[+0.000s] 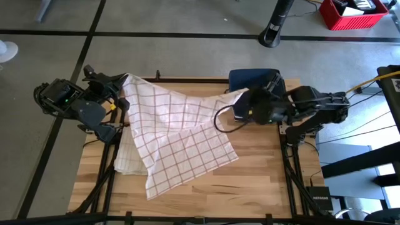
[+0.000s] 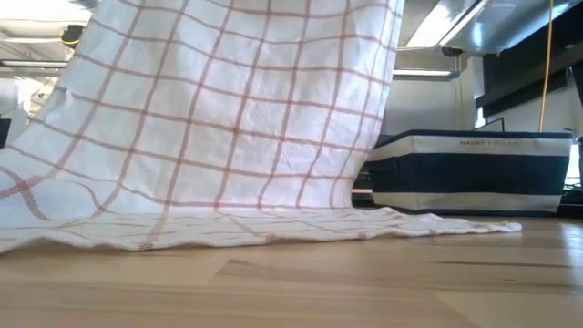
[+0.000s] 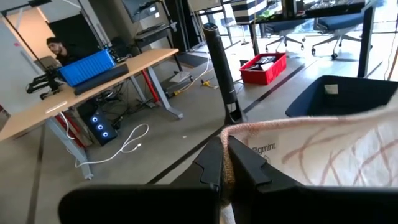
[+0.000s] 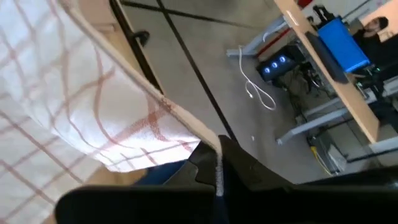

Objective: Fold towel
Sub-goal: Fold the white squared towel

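The towel (image 2: pixel 228 118) hangs close before the low camera, its lower edge trailing on the table (image 1: pixel 250 181). The left gripper (image 3: pixel 227 163) and right gripper (image 4: pixel 217 165) each pinch an upper corner, fingers pressed together on thin hem. A shallow hold may slip under tension, and the dragging cloth could bunch, skewing the fold

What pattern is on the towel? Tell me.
White towel with a red grid check; clearest in the high view.
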`<state>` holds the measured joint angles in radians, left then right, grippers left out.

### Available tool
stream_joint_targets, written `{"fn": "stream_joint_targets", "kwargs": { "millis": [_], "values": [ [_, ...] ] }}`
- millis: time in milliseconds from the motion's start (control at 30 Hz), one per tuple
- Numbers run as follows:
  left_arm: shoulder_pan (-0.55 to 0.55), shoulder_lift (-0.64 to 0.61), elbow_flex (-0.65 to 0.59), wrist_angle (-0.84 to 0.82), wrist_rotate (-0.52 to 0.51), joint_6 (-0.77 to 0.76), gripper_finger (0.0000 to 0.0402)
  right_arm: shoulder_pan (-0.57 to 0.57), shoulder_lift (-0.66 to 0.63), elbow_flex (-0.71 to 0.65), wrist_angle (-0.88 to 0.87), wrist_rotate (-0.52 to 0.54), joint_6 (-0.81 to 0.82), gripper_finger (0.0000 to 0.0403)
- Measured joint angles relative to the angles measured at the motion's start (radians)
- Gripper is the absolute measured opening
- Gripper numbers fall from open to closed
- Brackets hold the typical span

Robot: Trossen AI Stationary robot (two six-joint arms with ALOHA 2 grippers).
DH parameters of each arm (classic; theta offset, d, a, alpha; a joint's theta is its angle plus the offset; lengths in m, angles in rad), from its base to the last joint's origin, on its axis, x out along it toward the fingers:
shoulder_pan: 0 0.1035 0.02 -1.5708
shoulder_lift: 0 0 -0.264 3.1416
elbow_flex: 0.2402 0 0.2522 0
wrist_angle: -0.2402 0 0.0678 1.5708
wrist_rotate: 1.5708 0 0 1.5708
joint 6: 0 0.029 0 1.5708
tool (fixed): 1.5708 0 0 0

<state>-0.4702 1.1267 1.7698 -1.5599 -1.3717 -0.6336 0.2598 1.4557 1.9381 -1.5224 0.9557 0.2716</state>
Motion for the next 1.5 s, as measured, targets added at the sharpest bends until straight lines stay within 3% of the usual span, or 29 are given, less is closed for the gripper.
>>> {"fn": "stream_joint_targets", "kwargs": {
  "millis": [200, 433, 567, 667, 933, 1233, 1500],
  "values": [
    [0.0, 0.006, 0.0, 0.0, 0.001, -0.009, 0.0001, 0.035, 0.081, 0.054, -0.043, -0.036, 0.009, 0.0005],
    [0.0, 0.005, -0.016, -0.001, 0.123, 0.005, 0.0001, -0.096, 0.1, -0.006, -0.048, -0.186, -0.067, 0.0006],
    [0.001, 0.004, -0.05, -0.001, 0.13, 0.005, 0.0001, -0.22, 0.098, -0.019, -0.047, -0.118, -0.1, 0.0006],
    [0.029, 0.003, -0.088, -0.001, 0.024, 0.005, 0.0001, -0.316, 0.097, -0.019, -0.021, -0.022, -0.154, 0.0006],
    [0.191, 0.001, -0.219, 0.002, -0.187, -0.012, 0.0001, -0.509, 0.097, -0.019, 0.155, -0.035, -0.319, 0.0006],
    [0.456, 0.002, -0.366, 0.01, -0.198, -0.024, 0.0001, -0.571, 0.099, -0.019, 0.244, -0.134, -0.366, 0.0007],
    [0.589, 0.002, -0.367, 0.066, -0.196, 0.056, 0.0001, -0.643, 0.108, -0.045, 0.362, -0.209, -0.397, 0.0007]
  ]
}}
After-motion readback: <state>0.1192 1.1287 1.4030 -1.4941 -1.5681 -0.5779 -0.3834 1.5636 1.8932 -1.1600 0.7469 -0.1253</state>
